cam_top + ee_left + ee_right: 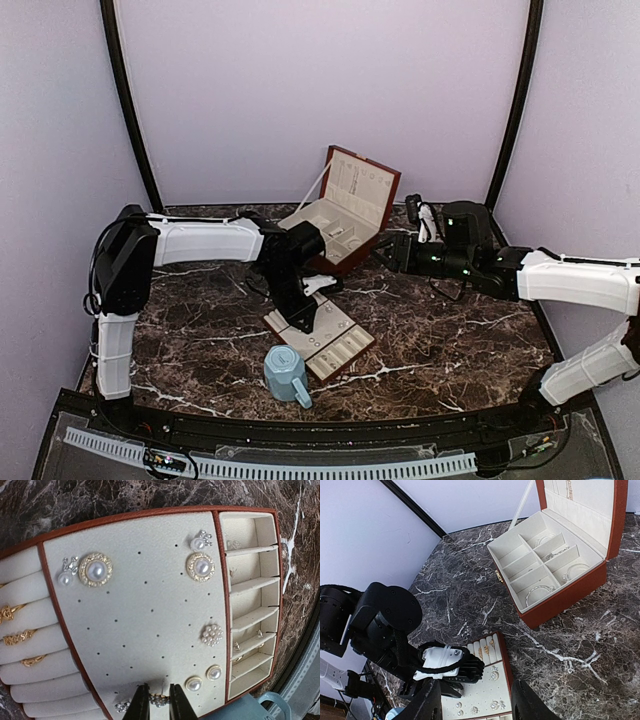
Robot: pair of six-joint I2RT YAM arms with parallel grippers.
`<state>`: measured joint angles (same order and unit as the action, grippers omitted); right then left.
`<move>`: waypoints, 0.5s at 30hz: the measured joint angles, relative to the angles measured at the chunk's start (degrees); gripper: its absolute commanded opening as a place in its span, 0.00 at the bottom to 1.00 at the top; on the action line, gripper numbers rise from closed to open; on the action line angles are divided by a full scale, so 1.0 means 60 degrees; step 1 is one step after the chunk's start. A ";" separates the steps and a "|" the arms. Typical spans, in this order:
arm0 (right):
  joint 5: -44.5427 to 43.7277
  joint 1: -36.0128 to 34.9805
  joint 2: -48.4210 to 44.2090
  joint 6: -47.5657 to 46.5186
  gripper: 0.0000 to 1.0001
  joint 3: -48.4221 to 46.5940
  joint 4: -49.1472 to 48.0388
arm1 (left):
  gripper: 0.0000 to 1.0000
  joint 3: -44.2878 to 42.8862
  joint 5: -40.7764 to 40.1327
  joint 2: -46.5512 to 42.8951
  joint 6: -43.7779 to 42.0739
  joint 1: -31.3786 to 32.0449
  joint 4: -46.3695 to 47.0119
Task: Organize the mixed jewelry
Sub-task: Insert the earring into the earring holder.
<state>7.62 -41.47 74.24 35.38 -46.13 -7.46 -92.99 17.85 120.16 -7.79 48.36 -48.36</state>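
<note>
My left gripper (159, 702) is low over the cream pad of the flat brown tray (150, 605), shut on a small sparkling stud earring (160, 698) whose post points at the pad. Pearl studs (95, 570) and a pearl cluster (212, 634) sit pinned in the pad. Gold rings (17, 638) rest in the roll slots at the left. In the top view this gripper (305, 320) is over the tray (345, 350). My right gripper (477, 707) hangs open and empty above the table, just right of the open jewelry box (560, 600), where silvery bracelets (540, 592) lie.
A light-blue faceted mug (285, 372) stands just in front of the tray's near corner. The open brown box (345, 210) sits at the back centre with its lid up. Small compartments (250, 585) line the tray's right side.
</note>
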 measured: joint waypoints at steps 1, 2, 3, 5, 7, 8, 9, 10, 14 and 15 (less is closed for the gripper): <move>0.0000 0.0000 0.0000 0.0000 0.49 0.0000 0.0000 | 0.02 -0.0026 -0.0018 0.0011 -0.0007 0.0004 -0.0022; 0.0000 0.0000 0.0000 0.0000 0.49 0.0000 0.0000 | 0.02 -0.0069 -0.0033 0.0029 -0.0018 0.0007 -0.0051; 0.0000 0.0000 0.0000 0.0000 0.49 0.0000 0.0000 | 0.02 -0.0102 -0.0055 0.0044 -0.0025 0.0011 -0.0073; 0.0000 0.0000 0.0000 0.0000 0.49 0.0000 0.0000 | 0.02 -0.0131 -0.0062 0.0051 -0.0033 0.0015 -0.0098; 0.0000 0.0000 0.0000 -0.0004 0.49 0.0000 0.0000 | 0.02 -0.0142 -0.0066 0.0062 -0.0055 0.0022 -0.0138; 0.0000 0.0000 0.0000 0.0000 0.49 0.0000 0.0000 | 0.02 -0.0157 -0.0069 0.0080 -0.0069 0.0029 -0.0168; 0.0000 0.0000 0.0000 -0.0004 0.49 0.0000 0.0000 | 0.02 -0.0186 -0.0076 0.0102 -0.0084 0.0044 -0.0186; 0.0000 0.0000 0.0000 -0.0004 0.49 0.0004 0.0000 | 0.02 -0.0215 -0.0084 0.0120 -0.0098 0.0051 -0.0200; 0.0000 0.0000 0.0000 -0.0004 0.49 0.0007 0.0000 | 0.02 -0.0251 -0.0106 0.0157 -0.0113 0.0113 -0.0200; 0.0000 0.0000 0.0000 -0.0004 0.49 0.0007 0.0000 | 0.02 -0.0251 -0.0127 0.0160 -0.0117 0.0120 -0.0200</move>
<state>7.62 -41.47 74.24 35.35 -46.09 -7.46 -94.50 17.08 121.12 -8.49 49.08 -49.56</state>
